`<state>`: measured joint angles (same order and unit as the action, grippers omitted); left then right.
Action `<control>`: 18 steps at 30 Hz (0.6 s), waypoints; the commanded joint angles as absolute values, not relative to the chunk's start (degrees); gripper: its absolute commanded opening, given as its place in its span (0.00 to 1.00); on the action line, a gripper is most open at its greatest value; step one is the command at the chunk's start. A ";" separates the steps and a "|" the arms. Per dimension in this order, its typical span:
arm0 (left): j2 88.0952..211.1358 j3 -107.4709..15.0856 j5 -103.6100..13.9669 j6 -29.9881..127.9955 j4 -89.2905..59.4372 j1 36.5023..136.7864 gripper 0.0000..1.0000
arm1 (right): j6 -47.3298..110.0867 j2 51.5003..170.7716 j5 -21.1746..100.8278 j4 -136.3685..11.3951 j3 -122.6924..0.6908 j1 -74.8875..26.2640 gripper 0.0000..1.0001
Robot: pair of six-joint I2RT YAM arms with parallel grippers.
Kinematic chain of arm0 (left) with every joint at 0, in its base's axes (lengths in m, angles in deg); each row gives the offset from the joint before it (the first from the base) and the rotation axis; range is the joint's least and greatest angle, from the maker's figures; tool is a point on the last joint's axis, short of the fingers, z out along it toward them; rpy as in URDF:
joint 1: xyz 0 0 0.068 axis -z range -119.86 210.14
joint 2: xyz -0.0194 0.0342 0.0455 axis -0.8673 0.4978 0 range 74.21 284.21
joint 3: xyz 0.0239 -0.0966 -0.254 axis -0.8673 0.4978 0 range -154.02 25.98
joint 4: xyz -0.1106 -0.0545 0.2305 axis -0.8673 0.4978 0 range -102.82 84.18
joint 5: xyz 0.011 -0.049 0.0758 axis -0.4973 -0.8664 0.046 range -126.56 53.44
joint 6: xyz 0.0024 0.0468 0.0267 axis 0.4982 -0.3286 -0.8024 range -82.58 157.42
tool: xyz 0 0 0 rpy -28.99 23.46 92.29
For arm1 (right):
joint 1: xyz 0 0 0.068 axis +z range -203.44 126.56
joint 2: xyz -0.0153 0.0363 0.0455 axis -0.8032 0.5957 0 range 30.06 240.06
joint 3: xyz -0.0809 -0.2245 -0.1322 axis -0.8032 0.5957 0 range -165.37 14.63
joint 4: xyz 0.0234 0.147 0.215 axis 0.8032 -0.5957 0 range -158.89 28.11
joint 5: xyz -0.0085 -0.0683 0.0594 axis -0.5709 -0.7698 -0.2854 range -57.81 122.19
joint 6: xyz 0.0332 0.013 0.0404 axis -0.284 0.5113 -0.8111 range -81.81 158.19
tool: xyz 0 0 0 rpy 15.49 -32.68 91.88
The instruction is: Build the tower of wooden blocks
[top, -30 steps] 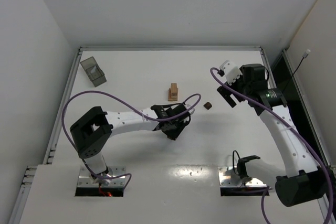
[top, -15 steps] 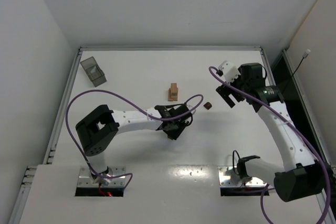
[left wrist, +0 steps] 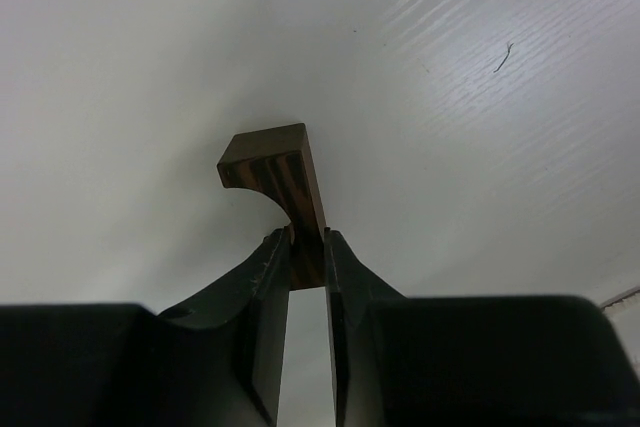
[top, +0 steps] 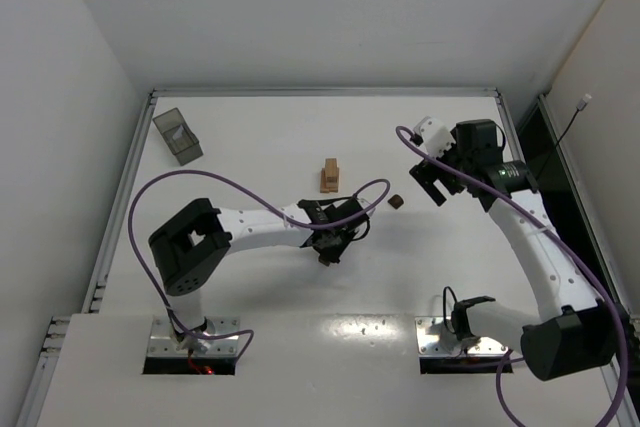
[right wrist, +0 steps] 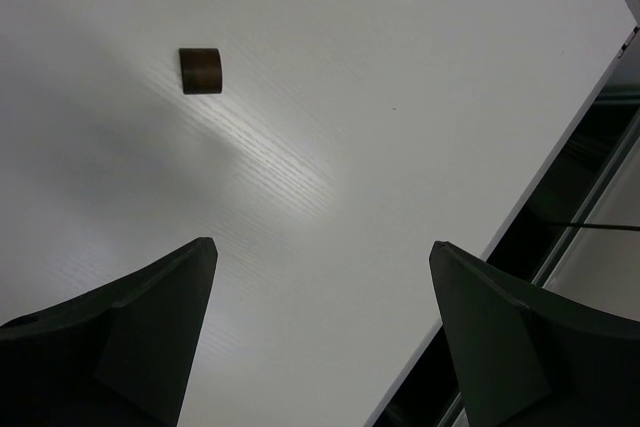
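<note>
A short tower [top: 329,176] of light tan blocks stands at the table's middle. A small dark brown block [top: 396,202] lies on the table to its right; it also shows in the right wrist view [right wrist: 201,70]. My left gripper [top: 331,248] is in front of the tower, shut on the dark brown arch block [left wrist: 282,182], which it grips by its thin middle above the white table. My right gripper [top: 433,183] is open and empty, raised to the right of the small dark block.
A small dark translucent tray [top: 177,135] stands at the back left. The table's raised right edge [right wrist: 560,182] runs just beyond my right gripper, with a dark gap behind it.
My left gripper has closed on the arch. My right gripper has shifted slightly.
</note>
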<state>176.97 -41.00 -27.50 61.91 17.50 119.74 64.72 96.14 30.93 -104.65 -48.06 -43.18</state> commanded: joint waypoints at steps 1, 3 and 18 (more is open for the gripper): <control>178.79 -41.88 -28.74 62.56 16.88 120.09 0.15 | 63.95 96.24 31.66 -104.43 -50.05 -43.33 0.85; 178.80 -41.88 -29.27 62.56 16.27 120.09 0.07 | 63.95 96.24 31.66 -104.43 -50.05 -43.33 0.85; 165.11 -29.85 -46.13 68.09 0.66 112.73 0.00 | 64.47 97.82 32.71 -105.49 -50.58 -43.33 0.85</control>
